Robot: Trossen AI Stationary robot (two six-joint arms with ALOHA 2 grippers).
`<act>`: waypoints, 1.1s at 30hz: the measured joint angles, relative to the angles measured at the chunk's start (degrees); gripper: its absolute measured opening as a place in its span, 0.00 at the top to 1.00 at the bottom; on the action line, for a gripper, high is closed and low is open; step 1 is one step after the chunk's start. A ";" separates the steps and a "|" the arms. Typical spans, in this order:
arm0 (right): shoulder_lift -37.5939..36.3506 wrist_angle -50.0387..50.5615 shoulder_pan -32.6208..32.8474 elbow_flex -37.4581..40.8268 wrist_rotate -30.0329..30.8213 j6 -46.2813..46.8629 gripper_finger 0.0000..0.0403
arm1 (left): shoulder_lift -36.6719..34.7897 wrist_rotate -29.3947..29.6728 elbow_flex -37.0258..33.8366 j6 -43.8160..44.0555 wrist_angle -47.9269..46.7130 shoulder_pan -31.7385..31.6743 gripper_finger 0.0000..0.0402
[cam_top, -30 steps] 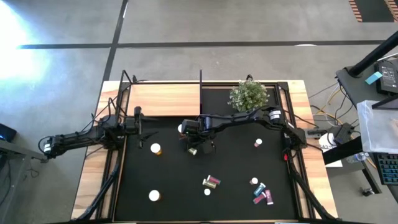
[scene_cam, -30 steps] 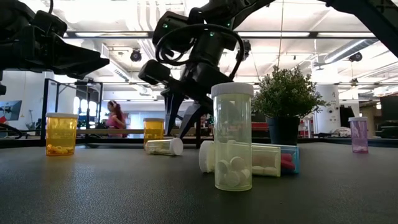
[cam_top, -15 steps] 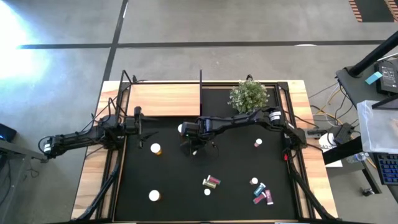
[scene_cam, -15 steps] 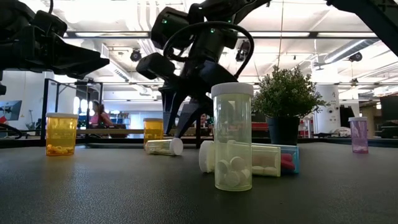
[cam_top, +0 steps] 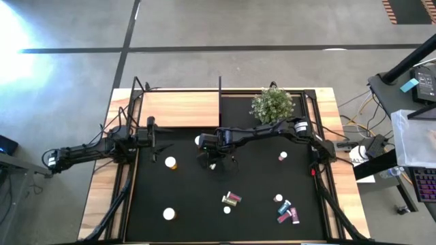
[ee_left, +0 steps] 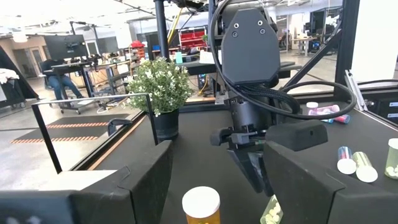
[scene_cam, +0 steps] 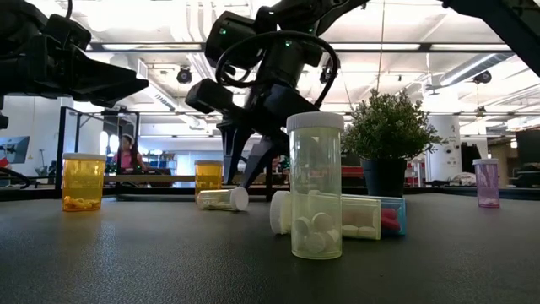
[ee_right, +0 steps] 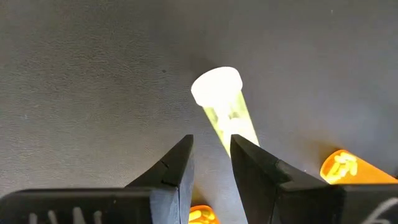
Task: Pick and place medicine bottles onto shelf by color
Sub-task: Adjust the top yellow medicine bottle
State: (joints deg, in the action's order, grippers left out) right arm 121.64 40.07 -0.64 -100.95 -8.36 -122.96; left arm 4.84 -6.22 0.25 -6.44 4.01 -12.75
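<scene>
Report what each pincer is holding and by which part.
Nothing is held. The right pincer, open and empty, hangs just above a lying yellowish bottle. The left pincer is open and empty.

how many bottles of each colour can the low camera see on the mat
orange bottles: 2
yellowish bottles: 3
blue-teal bottle: 1
pink-purple bottle: 1
total: 7
</scene>
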 joint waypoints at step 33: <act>-0.13 -3.12 1.03 0.00 -1.07 -9.93 0.53 | 0.01 -0.02 -0.01 0.00 0.00 -0.02 0.41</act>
State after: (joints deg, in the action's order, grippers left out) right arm 121.51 36.95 0.39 -100.95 -9.43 -132.88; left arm 4.85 -6.24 0.24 -6.44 4.01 -12.78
